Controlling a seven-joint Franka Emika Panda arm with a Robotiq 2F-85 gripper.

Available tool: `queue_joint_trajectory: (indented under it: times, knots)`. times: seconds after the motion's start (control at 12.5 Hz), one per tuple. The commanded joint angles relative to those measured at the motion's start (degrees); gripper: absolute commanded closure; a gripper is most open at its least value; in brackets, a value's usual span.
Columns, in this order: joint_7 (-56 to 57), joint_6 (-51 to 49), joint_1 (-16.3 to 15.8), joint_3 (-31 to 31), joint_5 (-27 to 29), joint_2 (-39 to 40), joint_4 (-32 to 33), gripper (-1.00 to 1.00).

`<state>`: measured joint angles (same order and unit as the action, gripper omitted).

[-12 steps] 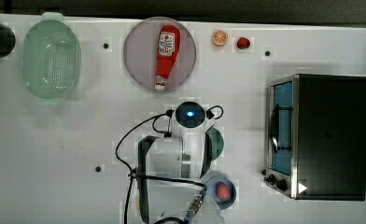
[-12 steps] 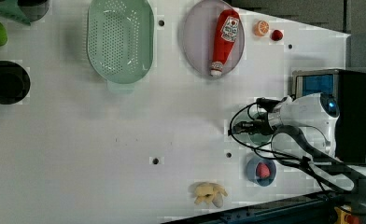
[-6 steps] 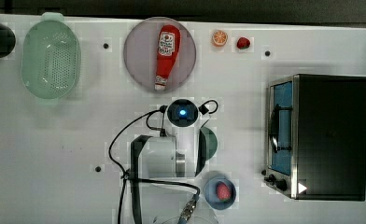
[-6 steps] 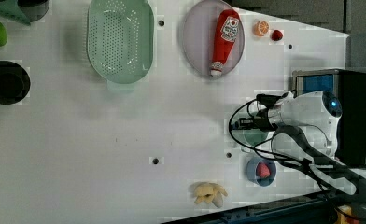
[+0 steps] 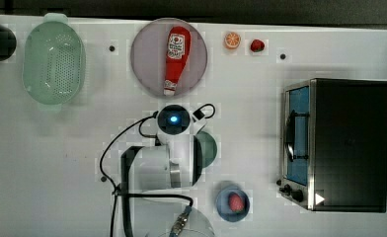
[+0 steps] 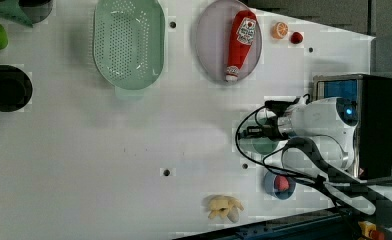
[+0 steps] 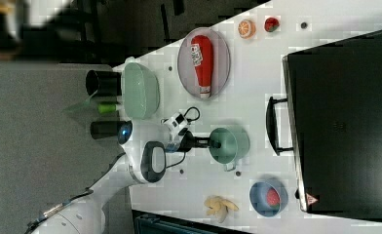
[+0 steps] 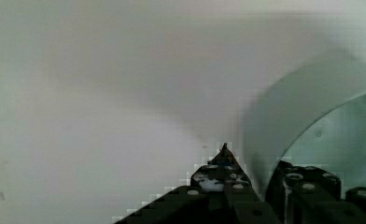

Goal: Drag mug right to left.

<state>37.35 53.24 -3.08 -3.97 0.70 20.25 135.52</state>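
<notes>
Pincer (image 7: 209,142) grips mug (image 7: 232,143) rim; bare table (image 5: 58,148) alongside.

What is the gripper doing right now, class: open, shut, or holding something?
Gripper: shut on the mug, one finger outside the rim and one inside.

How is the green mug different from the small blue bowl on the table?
The mug is teal-green, while the blue bowl is blue. The mug looks empty inside in the right view; the blue bowl holds a red strawberry. The mug has a small handle on its side; the blue bowl has none that I can see. The gripper is at the mug's rim, whereas the blue bowl stands apart from it. Both are round, open on top and similar in size.
</notes>
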Motion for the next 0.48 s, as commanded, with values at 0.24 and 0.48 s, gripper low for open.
queue_joint_trajectory:
  times: [0.24,0.48]
  knots:
    - [-12.2,0.3,-2.7,-5.8,-0.4,0.2,-2.3,0.65]
    - [-13.3,1.2,-3.9,-7.6,-0.4,0.5,-3.1,0.65]
